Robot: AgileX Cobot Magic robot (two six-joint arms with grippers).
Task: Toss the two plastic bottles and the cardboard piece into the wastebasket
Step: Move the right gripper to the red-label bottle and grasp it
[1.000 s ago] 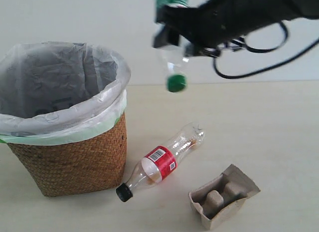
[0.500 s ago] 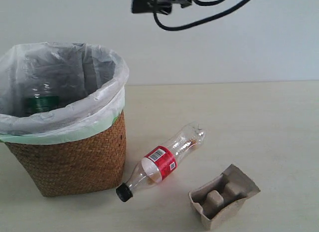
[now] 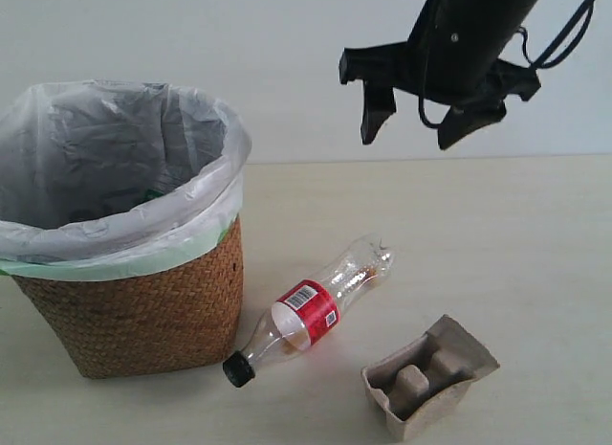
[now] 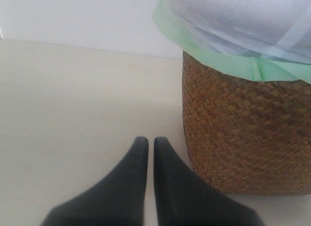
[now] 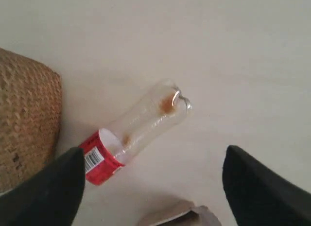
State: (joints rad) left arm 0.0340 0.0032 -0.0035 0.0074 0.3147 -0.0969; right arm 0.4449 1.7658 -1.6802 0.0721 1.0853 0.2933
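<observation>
Right hand (image 3: 421, 129): fingers spread wide, nothing gripped, hanging above the worktop (image 3: 535, 234). Left hand (image 4: 146, 155): fingers pressed together, nothing between them, low beside the wastebasket (image 3: 134, 321). The red-label bottle (image 3: 311, 311) lies on its side at 4 o'clock from the wastebasket, its black cap near the basket base. The cardboard piece (image 3: 430, 373) sits at 4 o'clock from that bottle, apart from it.

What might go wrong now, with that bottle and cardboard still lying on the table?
The clear red-labelled plastic bottle lies on its side; it may roll away when the open right gripper pinches it.
Its black cap sits close to the brown wicker wastebasket, so a finger might knock that.
The grey moulded cardboard tray looks light and could slip.
</observation>
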